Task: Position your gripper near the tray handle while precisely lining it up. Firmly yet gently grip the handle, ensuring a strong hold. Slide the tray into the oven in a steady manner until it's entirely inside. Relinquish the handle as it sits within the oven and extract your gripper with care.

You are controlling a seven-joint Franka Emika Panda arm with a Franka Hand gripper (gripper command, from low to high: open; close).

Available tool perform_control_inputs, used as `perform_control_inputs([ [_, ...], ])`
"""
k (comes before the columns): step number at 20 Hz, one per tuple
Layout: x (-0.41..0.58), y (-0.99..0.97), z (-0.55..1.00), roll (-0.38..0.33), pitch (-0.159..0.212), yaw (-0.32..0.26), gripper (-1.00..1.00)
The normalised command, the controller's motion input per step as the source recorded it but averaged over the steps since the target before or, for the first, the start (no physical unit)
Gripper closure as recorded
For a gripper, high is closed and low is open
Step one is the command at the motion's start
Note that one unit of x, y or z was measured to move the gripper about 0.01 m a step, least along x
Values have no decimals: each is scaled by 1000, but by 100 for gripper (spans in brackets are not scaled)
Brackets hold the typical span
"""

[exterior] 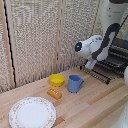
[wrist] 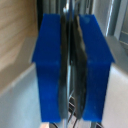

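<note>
Your gripper [exterior: 91,64] has its blue fingers [wrist: 50,70] clamped on the tray handle [wrist: 71,60] (tray [exterior: 102,70] juts over the table [exterior: 95,105])

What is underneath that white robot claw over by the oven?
The dark metal wire rack, pulled out above the wooden table. The gripper hides the bar where it meets it; its blue fingertips look closed.

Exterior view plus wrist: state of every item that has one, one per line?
hand: blue fingertips pressed nearly together on a thin dark bar, apparently the tray handle
tray: pulled out, sticking out of the oven front
oven: open, mostly hidden by the arm
mug: upright
plate: flat, empty
yellow bowl: upright
</note>
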Motion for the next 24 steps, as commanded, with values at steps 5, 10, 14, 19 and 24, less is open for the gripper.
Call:
perform_control_inputs([
  [5,32,-893,501,95,3,-18,100],
  [10,0,-1000,218,10,0,0,100],
  [14,0,-1000,279,0,0,0,100],
  [19,0,-891,267,-4,0,-5,100],
  [24,0,-285,210,-35,-6,-36,-100],
])
